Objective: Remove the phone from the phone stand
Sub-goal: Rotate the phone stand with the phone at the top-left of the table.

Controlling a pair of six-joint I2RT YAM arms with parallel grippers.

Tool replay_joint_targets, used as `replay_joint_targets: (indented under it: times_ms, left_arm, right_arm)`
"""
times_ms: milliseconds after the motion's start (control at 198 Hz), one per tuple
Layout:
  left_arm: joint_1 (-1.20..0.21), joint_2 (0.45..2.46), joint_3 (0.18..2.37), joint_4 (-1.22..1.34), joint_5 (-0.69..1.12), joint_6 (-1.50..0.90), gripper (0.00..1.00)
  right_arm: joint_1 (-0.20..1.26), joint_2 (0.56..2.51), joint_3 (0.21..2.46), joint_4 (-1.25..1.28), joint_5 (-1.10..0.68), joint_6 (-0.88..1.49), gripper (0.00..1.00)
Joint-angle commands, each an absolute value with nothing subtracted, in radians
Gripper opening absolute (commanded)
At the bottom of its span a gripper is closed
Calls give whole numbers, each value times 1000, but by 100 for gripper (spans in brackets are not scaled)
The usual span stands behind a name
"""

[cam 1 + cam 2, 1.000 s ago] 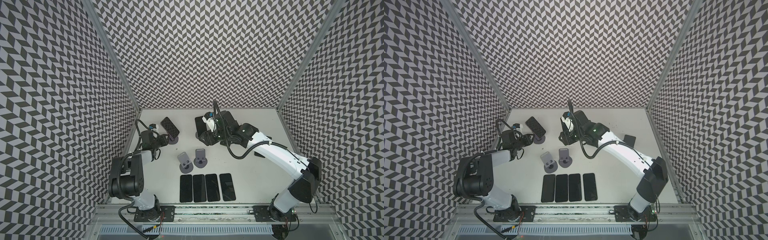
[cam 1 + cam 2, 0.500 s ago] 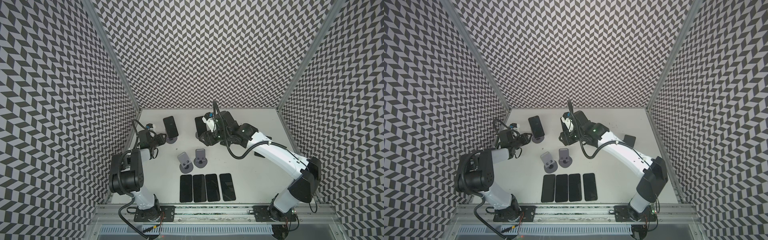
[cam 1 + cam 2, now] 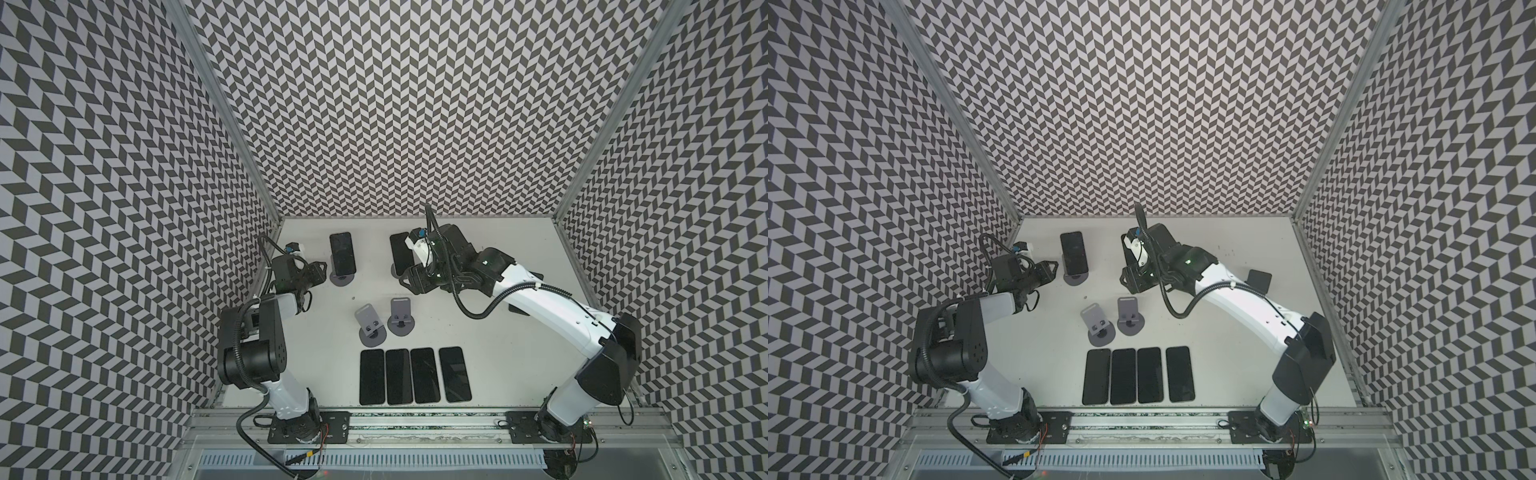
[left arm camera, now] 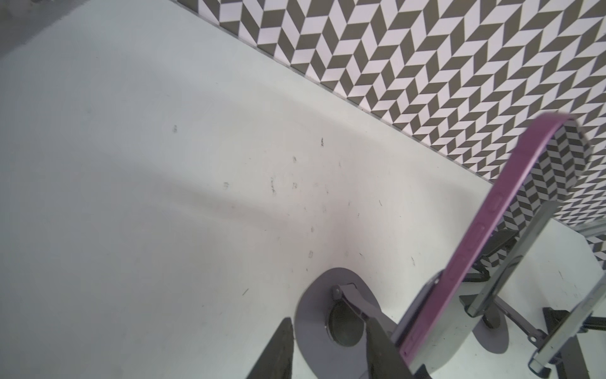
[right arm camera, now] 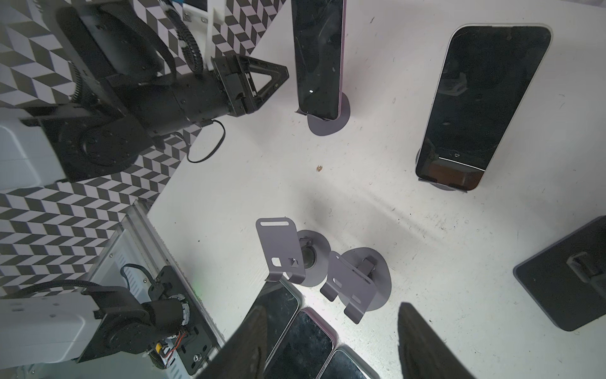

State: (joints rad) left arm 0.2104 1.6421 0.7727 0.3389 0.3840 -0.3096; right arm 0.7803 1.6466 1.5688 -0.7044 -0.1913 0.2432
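Round it comes: the purple phone (image 3: 343, 253) and its phone stand (image 3: 342, 279), angled across the bench (image 3: 478, 328) a second ago, now face the front edge squarely, and the left gripper (image 3: 321, 269) has drawn back toward the left edge. The phone isn't out. Its bottom edge sits in the stand's lip and it leans back, up near the far left corner.

The left gripper lies level just beside the stand, on the side toward the left edge. The right wrist view shows a sliver of bench between fingertip and phone. Its jaws are all but closed, with nothing between them.

Over to the right gripper (image 3: 411, 283), hovering toward the far edge around mid-bench, close by a second phone (image 3: 398, 253) propped on a stand of its own. Its jaws are parted a little and empty.

Two empty stands (image 3: 370, 328) sit side by side at the centre, and four phones (image 3: 415, 376) lie flat in a row, screens up, along the front edge. A dark square base (image 3: 1258, 280) rests toward the right edge.
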Motion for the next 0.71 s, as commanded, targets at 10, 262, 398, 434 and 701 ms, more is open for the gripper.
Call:
replay_joint_targets:
  times_ms: [10,262,398,434,701]
  left_arm:
    - [211,1523,795,288,261,-330,43]
    - [90,1396,880,120,-23,-364,61]
    - [-13,1351,882,134,-158,-324,71]
    - [-26,1348,881,143,-161,-334,73]
    - [-129,1508,1056,0,-278,-355,87]
  right_arm:
    - [775,1687,1617,-703,-187,244,62]
    - [775,1766,1754,-738,-173,272,62]
    - [775,1787,1796,-730,-204,309,62]
    - [775,1789,1804,-733,-211,312,62]
    - [775,1791,1823,-731,-213,337,62]
